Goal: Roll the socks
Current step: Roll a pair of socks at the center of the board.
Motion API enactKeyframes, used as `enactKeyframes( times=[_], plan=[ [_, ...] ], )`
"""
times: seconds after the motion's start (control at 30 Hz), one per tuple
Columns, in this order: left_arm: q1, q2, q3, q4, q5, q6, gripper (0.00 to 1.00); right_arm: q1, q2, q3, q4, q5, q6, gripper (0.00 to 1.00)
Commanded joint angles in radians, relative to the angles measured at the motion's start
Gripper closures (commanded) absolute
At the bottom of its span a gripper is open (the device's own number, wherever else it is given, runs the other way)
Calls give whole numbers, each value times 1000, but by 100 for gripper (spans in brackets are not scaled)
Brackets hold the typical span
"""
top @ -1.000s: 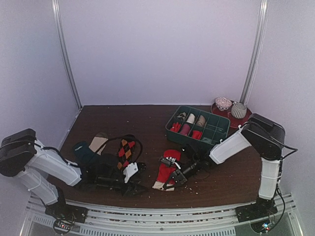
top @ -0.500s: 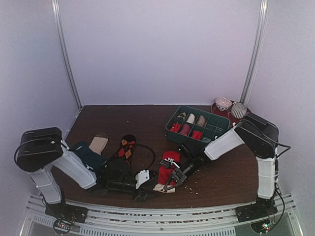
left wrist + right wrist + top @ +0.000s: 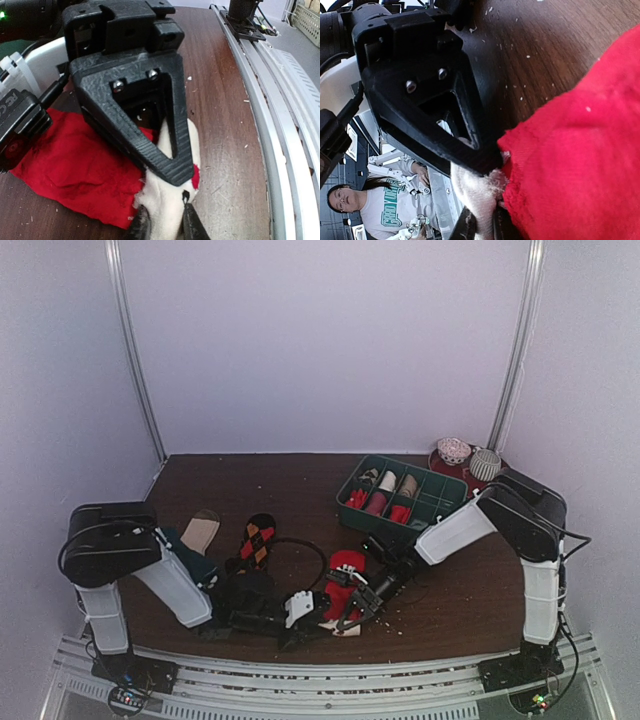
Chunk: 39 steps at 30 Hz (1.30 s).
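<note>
Roll seemingly starting: our left gripper and right gripper both pinch cuff of red sock; next we likely turn cuff toward toe.

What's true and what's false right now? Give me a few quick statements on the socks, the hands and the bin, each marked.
1. The left hand and right hand both pinch the beige cuff of the red sock. True.
2. The argyle sock is in the green bin. False: it lies on the table, left of the red sock.
3. The red sock is rolled up. False: it lies flat, unrolled.
4. The green bin holds rolled bundles. True.
</note>
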Motion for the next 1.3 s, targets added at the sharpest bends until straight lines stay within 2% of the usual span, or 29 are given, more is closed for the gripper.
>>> enactKeyframes(
  times=[0.0, 0.07, 0.17, 0.27, 0.33, 0.47, 0.6, 0.7, 0.8, 0.93, 1.1, 1.27],
  plan=[
    [-5, 39, 22, 6, -4, -13, 91, 3, 43, -36, -100, 103, -11, 89],
    [-6, 45, 25, 7, 0, -25, 100, 3, 31, -35, -96, 100, -12, 87],
    [-5, 29, 27, -39, -6, -59, 100, 3, -9, -33, -97, 115, -27, 78],
    [6, -21, 44, -188, -20, -138, 100, 4, -108, -30, -101, 168, -58, 70],
    [26, -49, 84, -334, 16, -195, 100, 4, -202, -31, -93, 240, -73, 65],
    [56, -60, 145, -571, 71, -263, 100, 5, -397, -92, -5, 422, -87, 62],
    [111, -22, 171, -665, 144, -324, 100, 27, -570, -255, 154, 604, -138, 60],
    [139, 23, 189, -703, 178, -370, 100, 89, -651, -353, 246, 739, -218, 59],
    [150, 71, 226, -748, 228, -383, 100, 213, -682, -416, 288, 895, -348, 58],
    [152, 109, 276, -821, 246, -360, 100, 310, -678, -453, 350, 1023, -444, 58],
    [154, 137, 295, -871, 252, -328, 100, 336, -633, -445, 366, 1135, -510, 57],
    [158, 139, 290, -875, 260, -322, 100, 336, -586, -429, 377, 1122, -554, 56]
  ],
)
